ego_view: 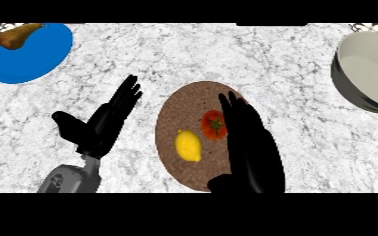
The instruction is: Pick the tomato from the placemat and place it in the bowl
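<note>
Hovering over the right side of the mat (196, 100), the right hand (255, 150) has straight fingers, nothing gripped, just beside the tomato (212, 125). Tomato sits on the mat near a lemon (188, 145); bowl (362, 70) is well apart at the desk's (258, 60) right edge. Left hand (100, 122) rests open, left of the mat.

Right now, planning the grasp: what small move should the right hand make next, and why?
Probably move the right hand left and down to the tomato: its fingers are straight and lie beside the tomato, which sits on the placemat next to the lemon.
</note>
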